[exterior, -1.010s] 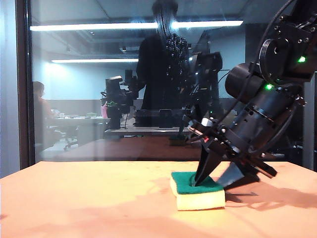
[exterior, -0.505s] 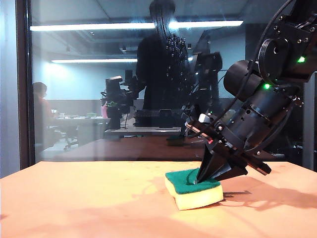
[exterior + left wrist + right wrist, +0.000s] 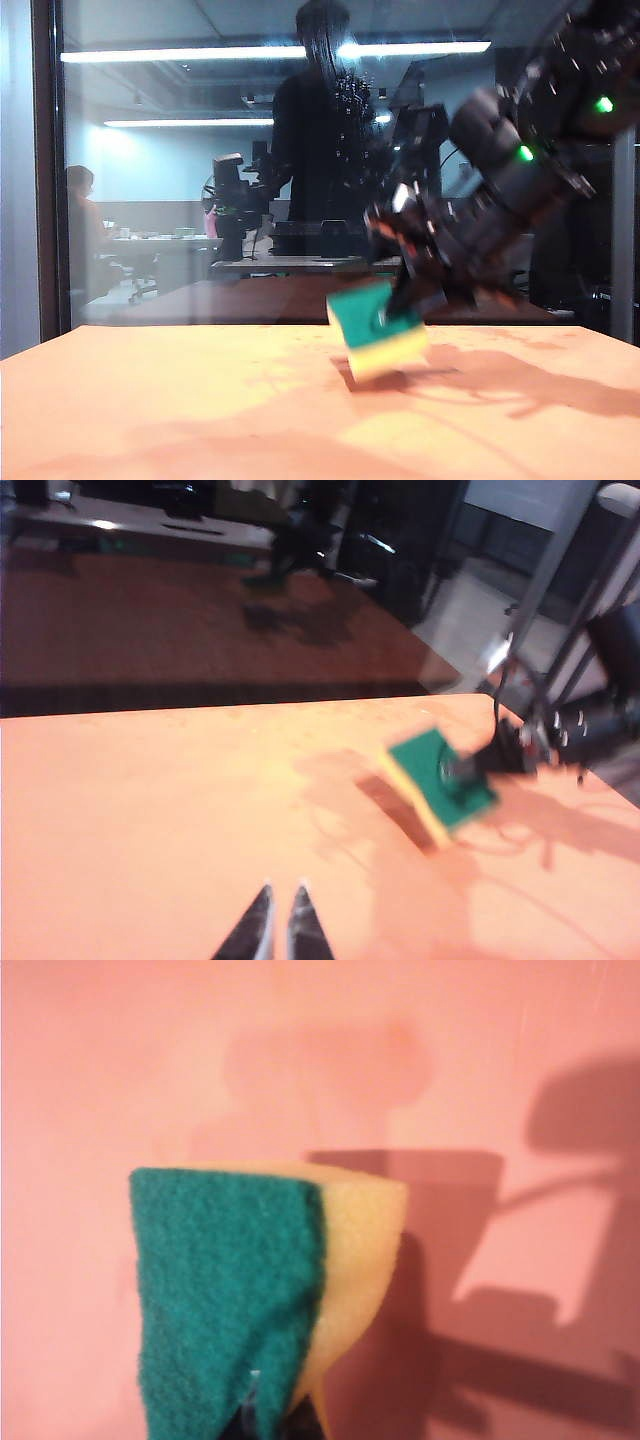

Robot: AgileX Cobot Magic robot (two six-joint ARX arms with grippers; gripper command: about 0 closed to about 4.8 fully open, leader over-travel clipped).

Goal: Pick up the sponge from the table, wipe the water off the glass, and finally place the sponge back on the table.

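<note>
Right gripper (image 3: 400, 305) fingers pinch sponge (image 3: 378, 335) by one edge, tilted above tabletop (image 3: 150, 410): could slip mid-swing. Left gripper (image 3: 278, 925) fingers pressed together, idle.

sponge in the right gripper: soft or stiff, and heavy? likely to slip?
The sponge is probably soft foam: the shut right gripper bites into it. Likely light, hanging tilted above the table from one edge. Its rough green face should resist slipping.

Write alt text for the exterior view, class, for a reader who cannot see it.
The right gripper, reaching in from the right, holds the sponge tilted just above the orange table, green side up. Behind stands the glass, reflecting a dim office; the left gripper is out of this view.
</note>
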